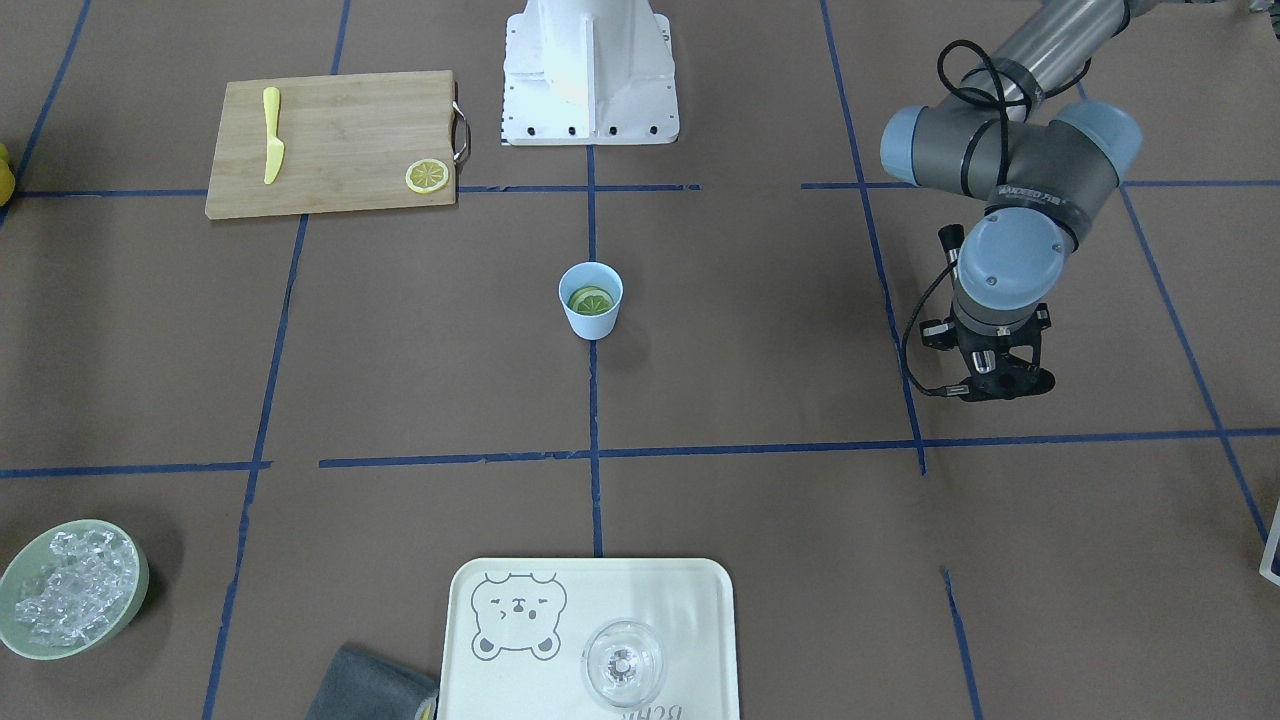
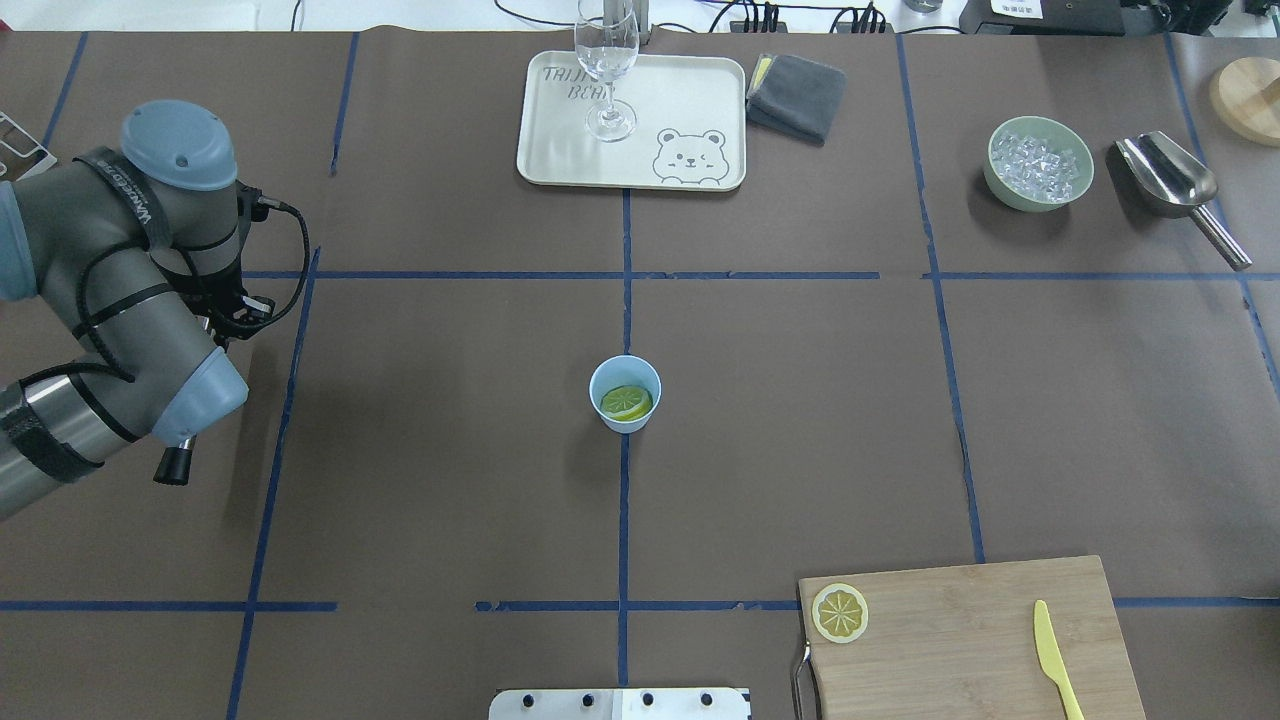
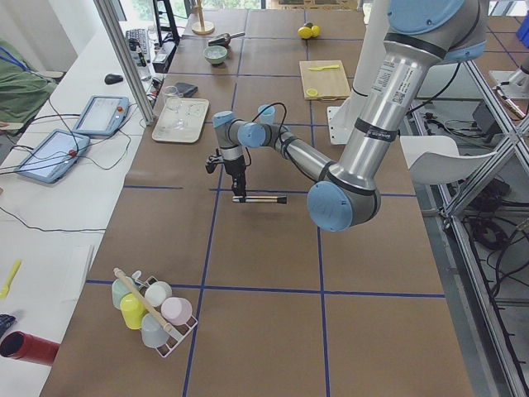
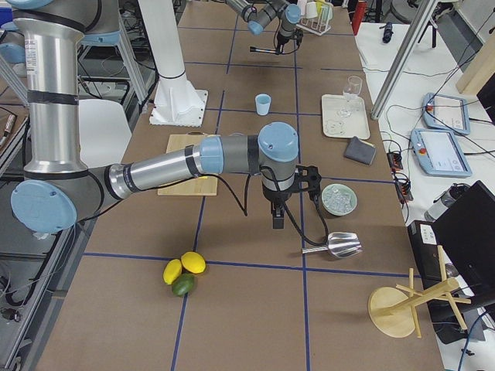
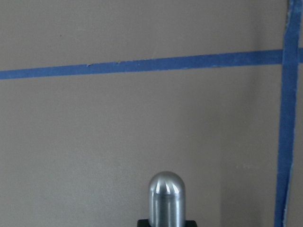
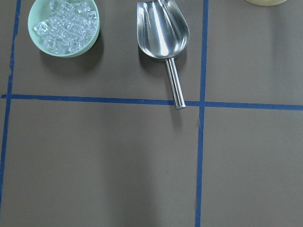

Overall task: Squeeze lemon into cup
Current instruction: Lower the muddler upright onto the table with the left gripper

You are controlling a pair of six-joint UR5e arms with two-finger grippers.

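The light-blue cup (image 2: 640,372) stands upright at the table's centre, on a blue tape line, and also shows in the front-facing view (image 1: 590,322). A yellow-green lemon slice (image 2: 626,402) lies inside it. A second lemon slice (image 2: 840,613) lies flat on the wooden cutting board (image 2: 960,640). My left gripper (image 1: 1000,385) is far to the cup's left, low over the table, shut on a metal rod (image 5: 165,198) held level (image 3: 260,198). My right gripper (image 4: 277,220) shows only in the exterior right view, near the ice bowl; I cannot tell whether it is open or shut.
A yellow knife (image 2: 1055,660) lies on the board. A pale-green bowl of ice (image 2: 1040,163) and a steel scoop (image 2: 1170,175) sit at the far right. A bear tray (image 2: 560,165) holds a clear glass (image 2: 607,70), with a grey cloth (image 2: 797,95) beside it.
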